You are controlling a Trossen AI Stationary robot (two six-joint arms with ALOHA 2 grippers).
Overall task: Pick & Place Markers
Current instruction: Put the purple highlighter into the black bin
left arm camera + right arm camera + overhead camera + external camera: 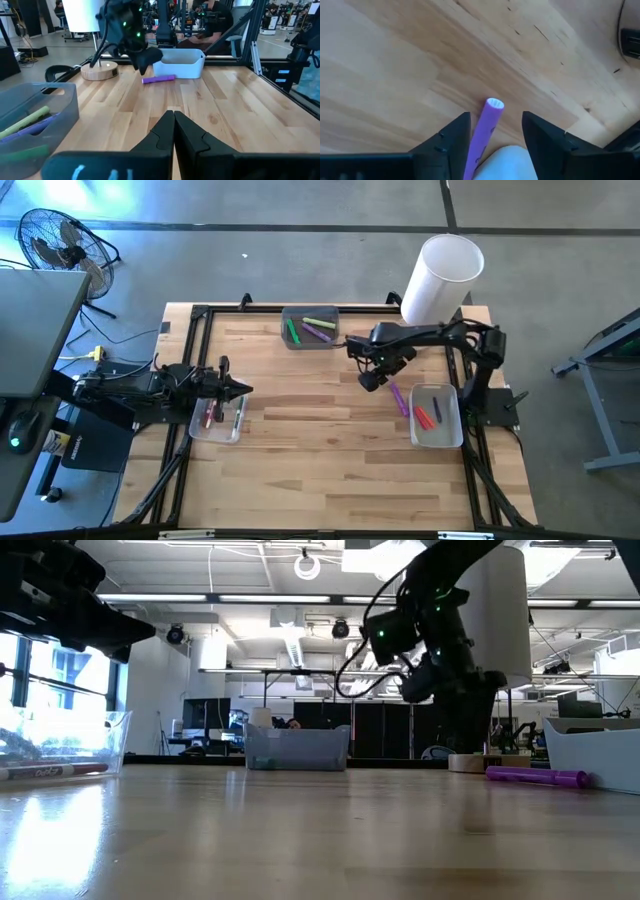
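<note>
A purple marker (398,397) lies flat on the wood beside the right tray (437,416), which holds red and orange markers. My right gripper (495,120) hangs open above it, pointing steeply down. One finger stands on each side of the marker's (487,125) length and neither touches it. The low view shows this gripper (440,680) a little above the marker (535,777). My left gripper (173,117) is shut and level over the left tray (218,422), which holds red markers. The far tray (310,328) holds green, yellow-green and purple markers.
A tall white cylinder (440,275) on a round wooden base stands at the table's far right corner, behind my right arm. A black frame (200,315) borders the table. The wood between the three trays is bare but for the loose purple marker.
</note>
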